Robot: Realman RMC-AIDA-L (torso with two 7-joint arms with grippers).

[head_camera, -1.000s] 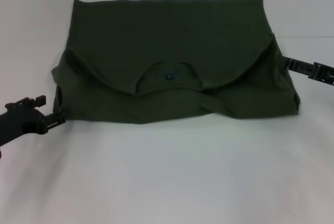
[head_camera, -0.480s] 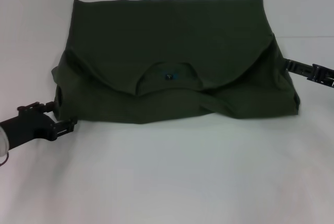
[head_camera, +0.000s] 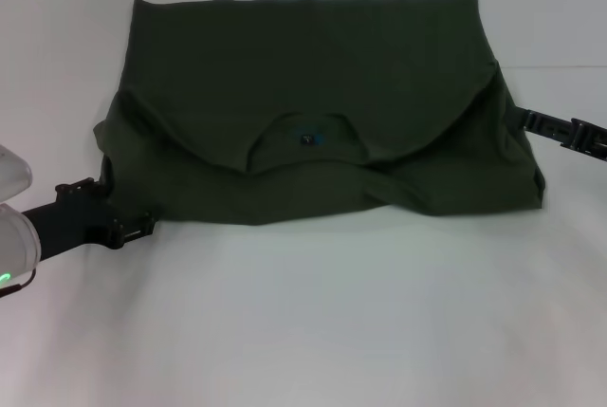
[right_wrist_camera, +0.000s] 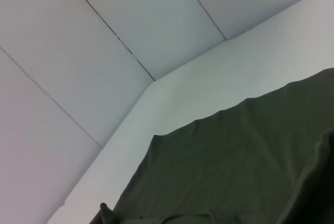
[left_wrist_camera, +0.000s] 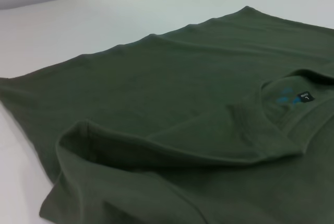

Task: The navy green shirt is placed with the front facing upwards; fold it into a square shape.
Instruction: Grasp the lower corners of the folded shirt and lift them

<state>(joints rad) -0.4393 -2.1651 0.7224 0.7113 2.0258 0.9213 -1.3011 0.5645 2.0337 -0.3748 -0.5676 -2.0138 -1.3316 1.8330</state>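
While the shirt lies flat: both arms sit at its two ends, the left near desk level, the right higher up.
Shirt, count: one navy green shirt [head_camera: 313, 113], partly folded, on the white desk [head_camera: 313, 322].
Shirt, place: middle of the desk, toward the far side in the head view.
Shirt, long axis: runs side to side across the robot's front, from its left to its right.
Shirt, pointing: collar opening [head_camera: 308, 137] faces the robot's near side, with the straight edge along the far side.
Shirt, folds: a rounded flap lies over a lower layer; the near edge is uneven.
Collar details: one small blue logo and one black tag [left_wrist_camera: 305, 97] inside the collar.
Left tool [head_camera: 140, 227]: one, at the shirt's near left corner, just beside the cloth; whether it is wide or narrow cannot be told.
Right tool [head_camera: 517, 119]: one, at the shirt's right edge, tip hidden by the cloth; its state cannot be told.
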